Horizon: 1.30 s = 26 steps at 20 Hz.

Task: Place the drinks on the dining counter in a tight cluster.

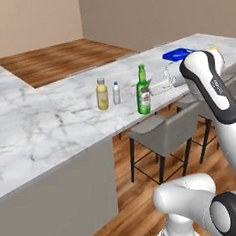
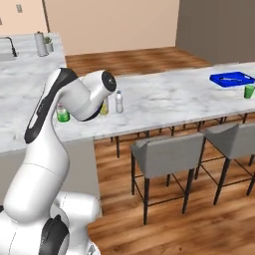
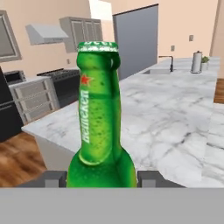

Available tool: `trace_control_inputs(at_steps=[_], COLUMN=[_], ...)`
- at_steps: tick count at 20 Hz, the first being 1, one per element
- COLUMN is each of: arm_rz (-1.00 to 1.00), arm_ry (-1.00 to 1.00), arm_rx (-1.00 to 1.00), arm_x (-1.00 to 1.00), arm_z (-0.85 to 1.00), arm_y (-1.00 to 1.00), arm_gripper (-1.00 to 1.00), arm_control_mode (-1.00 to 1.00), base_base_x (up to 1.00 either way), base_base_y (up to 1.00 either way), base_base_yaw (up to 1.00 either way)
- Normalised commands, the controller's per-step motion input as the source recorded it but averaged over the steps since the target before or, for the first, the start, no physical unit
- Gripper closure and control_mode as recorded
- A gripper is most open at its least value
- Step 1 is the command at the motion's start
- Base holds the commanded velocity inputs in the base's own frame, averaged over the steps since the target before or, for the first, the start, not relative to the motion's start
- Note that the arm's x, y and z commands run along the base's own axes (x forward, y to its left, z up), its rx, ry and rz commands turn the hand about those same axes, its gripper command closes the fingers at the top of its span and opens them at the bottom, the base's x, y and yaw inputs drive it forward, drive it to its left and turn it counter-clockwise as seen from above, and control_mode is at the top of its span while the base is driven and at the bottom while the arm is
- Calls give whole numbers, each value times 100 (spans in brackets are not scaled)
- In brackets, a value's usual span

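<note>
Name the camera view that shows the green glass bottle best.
The left base view: the green glass bottle is held whole and upright above the dining counter, right of the yellow juice bottle and clear bottle. The hand view shows its neck and shoulder close up between the fingertips. In the right base view the arm hides most of it.

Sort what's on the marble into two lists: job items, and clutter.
Job items:
green bottle, held between the end effector fingers
clear bottle with blue cap
yellow juice bottle
dining counter

Clutter:
blue tray
green cup
paper towel roll
small potted plant
</note>
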Motion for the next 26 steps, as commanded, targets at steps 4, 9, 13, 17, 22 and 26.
trace_control_inputs(at_steps=[4, 9, 13, 17, 22, 26], arm_rz=[0, 0, 0, 0, 0, 0], arm_ry=[0, 0, 0, 0, 0, 0], arm_rx=[0, 0, 0, 0, 0, 0], arm_x=[0, 0, 0, 0, 0, 0], arm_z=[0, 0, 0, 0, 0, 0], arm_y=[0, 0, 0, 0, 0, 0], arm_gripper=[100, 100, 100, 100, 100, 100], arm_control_mode=[100, 100, 100, 100, 100, 100], base_base_x=[54, 58, 63, 59, 10, 11], base_base_y=[-100, -100, -100, -74, 10, 33], base_base_yaw=[20, 22, 28, 41, 34, 17])
